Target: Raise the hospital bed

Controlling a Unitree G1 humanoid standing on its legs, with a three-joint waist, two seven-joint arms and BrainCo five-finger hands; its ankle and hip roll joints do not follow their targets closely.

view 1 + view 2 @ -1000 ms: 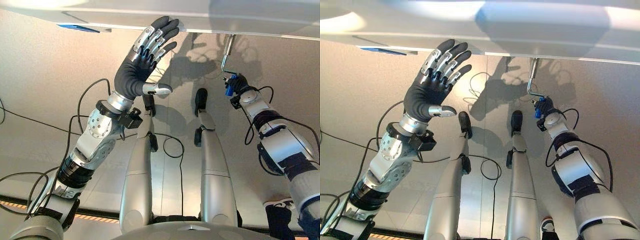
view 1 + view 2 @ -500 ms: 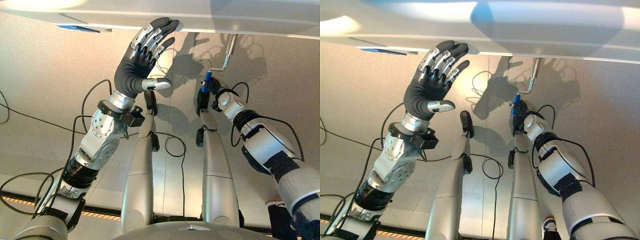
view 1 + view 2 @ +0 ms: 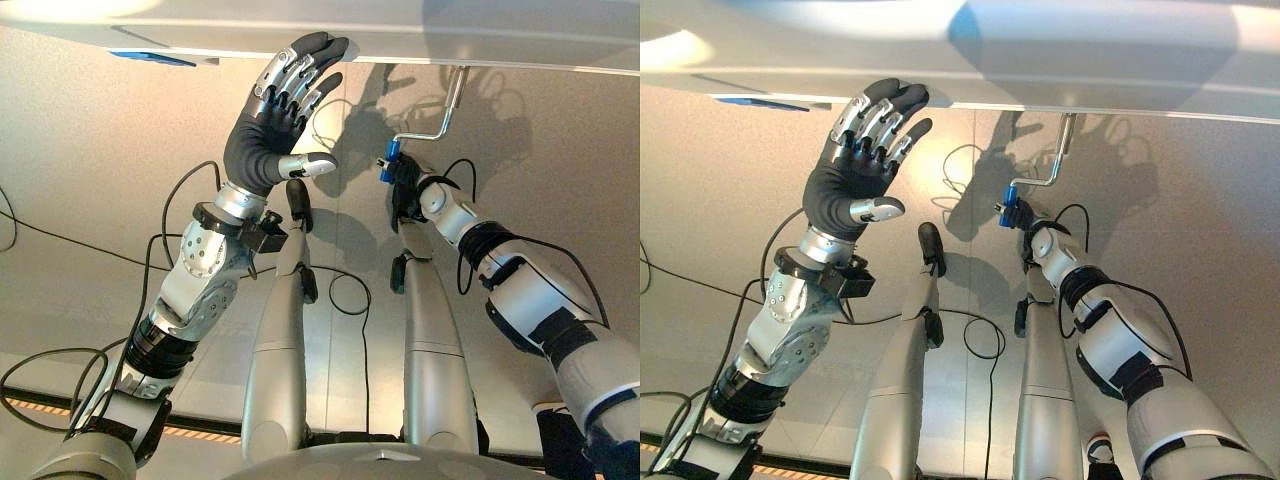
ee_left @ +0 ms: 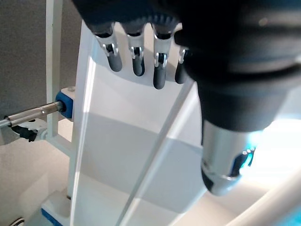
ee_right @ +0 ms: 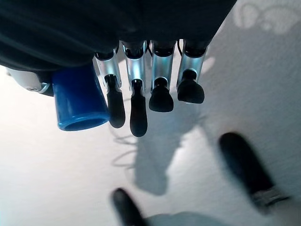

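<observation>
Blue plastic is what we hold: our right hand (image 3: 403, 180) has its fingers curled round the blue grip (image 5: 77, 102) at the end of the crank (image 3: 437, 120), a bent steel rod that hangs down from the underside of the bed (image 3: 400, 30). The bed frame runs across the far edge of the scene, pale and flat, and the crank comes out of it toward the right, well apart from our other arm.

Our left hand (image 3: 275, 110) is raised on the left with its fingers straight and spread, the dark tips touching or just short of the bed's lower edge; we cannot tell which. In the left wrist view a white panel (image 4: 131, 155) of the frame stands past those fingers, and the crank's metal rod with a blue collar (image 4: 65, 104) pokes out to one side.

We judge the crank to be stiff and unyielding: it will not flex, so the wrist must follow its circle rather than fight it. The load behind it is a whole bed, so we expect steady resistance, heavier at some parts of the turn. The grip looks smooth and may spin on its rod, which suits a closed wrap round its middle. Hold there, never on the bare steel, where our fingers would slide.
</observation>
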